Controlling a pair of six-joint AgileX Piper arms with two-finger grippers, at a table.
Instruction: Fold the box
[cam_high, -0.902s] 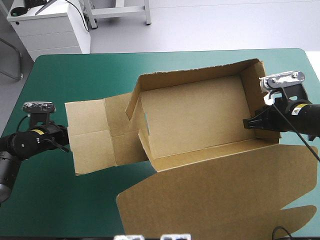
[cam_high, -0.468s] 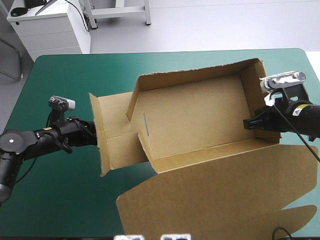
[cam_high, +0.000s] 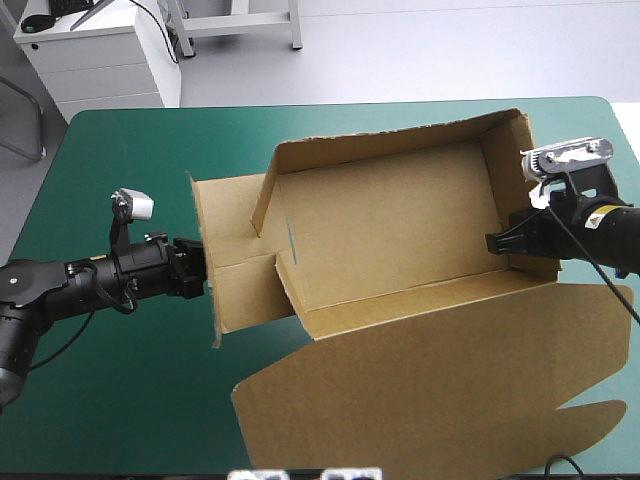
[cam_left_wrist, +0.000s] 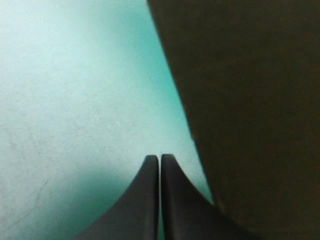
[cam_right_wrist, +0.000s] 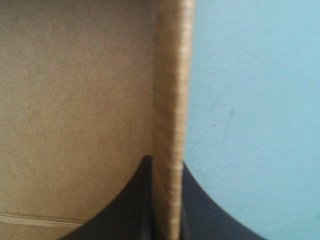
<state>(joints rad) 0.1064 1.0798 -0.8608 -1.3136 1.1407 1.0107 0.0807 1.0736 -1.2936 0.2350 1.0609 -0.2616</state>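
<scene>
The worktop (cam_high: 130, 400) is wearing a teal-green cover, and the brown box (cam_high: 390, 240) is sitting on it, walls standing, its lid (cam_high: 430, 400) lying flat toward the near edge.

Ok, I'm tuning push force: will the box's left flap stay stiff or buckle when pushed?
Probably stiff: the flap has its outer part turned up beside the shut left gripper, bending only at its creases. The thin-walled box looks light and might slide, though the right gripper, shut on its right wall, likely anchors it.
</scene>
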